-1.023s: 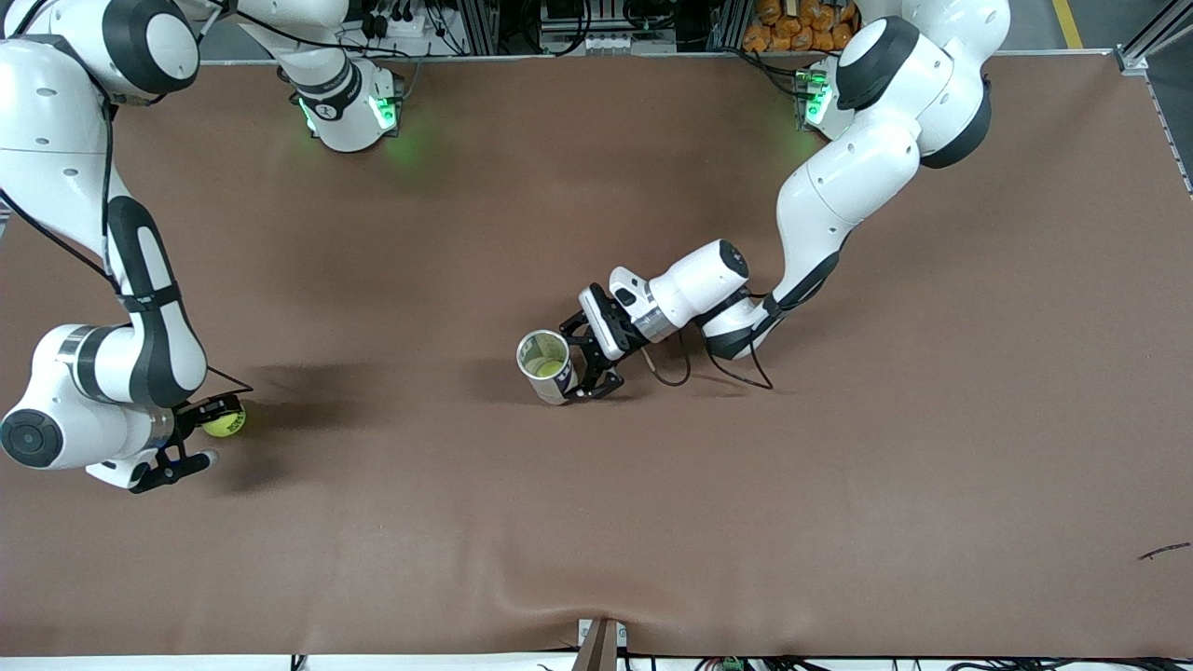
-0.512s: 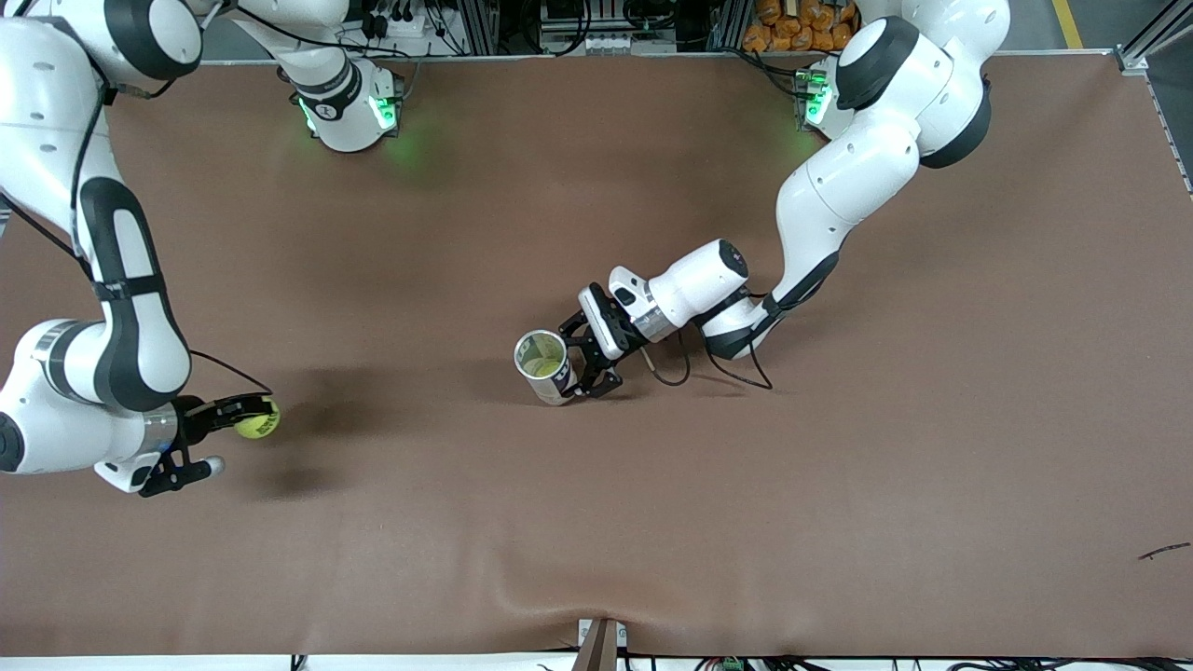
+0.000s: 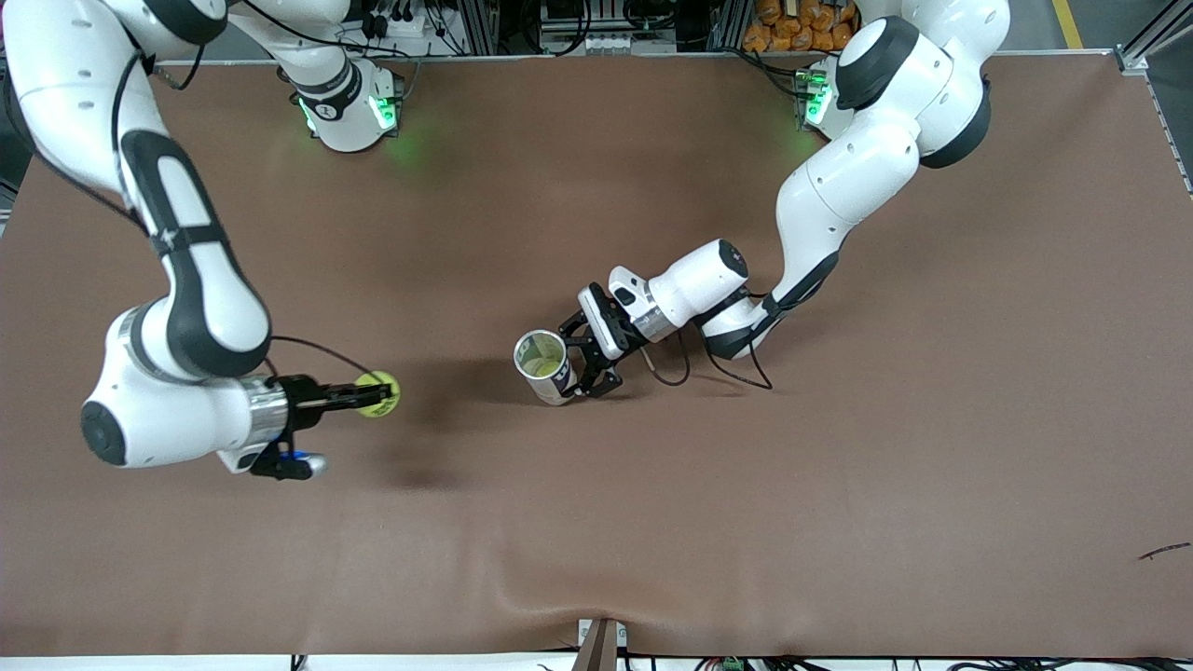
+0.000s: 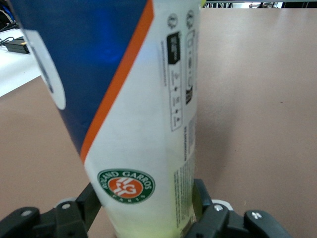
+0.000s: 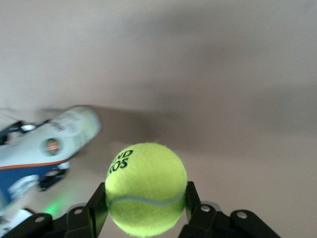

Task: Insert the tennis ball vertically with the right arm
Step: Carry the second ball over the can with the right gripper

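My right gripper (image 3: 373, 397) is shut on a yellow-green tennis ball (image 3: 379, 395) and holds it above the table, partway between the right arm's end and the can. The ball fills the right wrist view (image 5: 146, 187) between the fingers. My left gripper (image 3: 580, 368) is shut on an open tennis ball can (image 3: 544, 366) near the table's middle, mouth facing up and slightly tilted. A ball shows inside it. In the left wrist view the can's white, blue and orange label (image 4: 133, 114) stands between the fingers. The can also shows in the right wrist view (image 5: 54, 141).
The brown table (image 3: 839, 485) is bare around the can. A small dark scrap (image 3: 1163, 552) lies on the left arm's side of the table, close to the front camera. A clamp (image 3: 601, 641) sits at the table's near edge.
My right arm has lifted the tennis ball and carried it toward the can. The left gripper and can have barely moved.
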Controlling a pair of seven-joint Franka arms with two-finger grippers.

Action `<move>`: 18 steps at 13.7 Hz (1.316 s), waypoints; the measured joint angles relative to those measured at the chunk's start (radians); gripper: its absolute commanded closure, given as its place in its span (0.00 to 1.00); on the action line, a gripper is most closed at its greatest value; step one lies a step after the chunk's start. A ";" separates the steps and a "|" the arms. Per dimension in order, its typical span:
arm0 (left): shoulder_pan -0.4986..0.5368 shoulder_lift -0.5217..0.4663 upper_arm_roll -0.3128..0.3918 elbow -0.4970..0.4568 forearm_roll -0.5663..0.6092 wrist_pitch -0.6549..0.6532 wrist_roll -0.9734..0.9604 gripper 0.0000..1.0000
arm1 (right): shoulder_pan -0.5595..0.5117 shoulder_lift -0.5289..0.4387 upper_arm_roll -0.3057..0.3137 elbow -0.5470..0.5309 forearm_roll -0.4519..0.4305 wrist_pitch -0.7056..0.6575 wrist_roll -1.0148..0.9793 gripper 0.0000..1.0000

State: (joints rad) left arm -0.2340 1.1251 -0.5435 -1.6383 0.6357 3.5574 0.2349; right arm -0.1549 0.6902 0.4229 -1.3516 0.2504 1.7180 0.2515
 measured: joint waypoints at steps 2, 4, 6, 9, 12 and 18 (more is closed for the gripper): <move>0.000 0.000 0.000 0.000 0.000 0.000 0.000 0.22 | 0.000 -0.020 0.102 0.001 0.001 -0.001 0.218 0.72; 0.000 0.000 0.000 0.000 0.000 0.000 0.000 0.22 | 0.008 -0.029 0.171 0.007 0.001 0.011 0.379 0.72; 0.000 0.000 0.000 0.000 0.000 0.000 0.000 0.22 | 0.035 -0.030 0.186 0.014 0.002 0.046 0.477 0.72; 0.000 0.000 0.000 0.000 0.000 0.000 0.000 0.22 | 0.102 -0.028 0.186 0.014 0.002 0.147 0.599 0.72; 0.000 0.000 0.000 0.000 0.000 0.000 0.000 0.22 | 0.170 -0.020 0.183 0.013 0.002 0.237 0.680 0.72; 0.000 0.000 0.000 0.000 0.000 0.000 0.000 0.21 | 0.203 0.005 0.154 0.005 0.001 0.274 0.692 0.34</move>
State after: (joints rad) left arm -0.2340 1.1251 -0.5432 -1.6380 0.6357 3.5571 0.2349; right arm 0.0478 0.6951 0.5766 -1.3465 0.2515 1.9923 0.9432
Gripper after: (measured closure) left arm 0.207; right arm 0.348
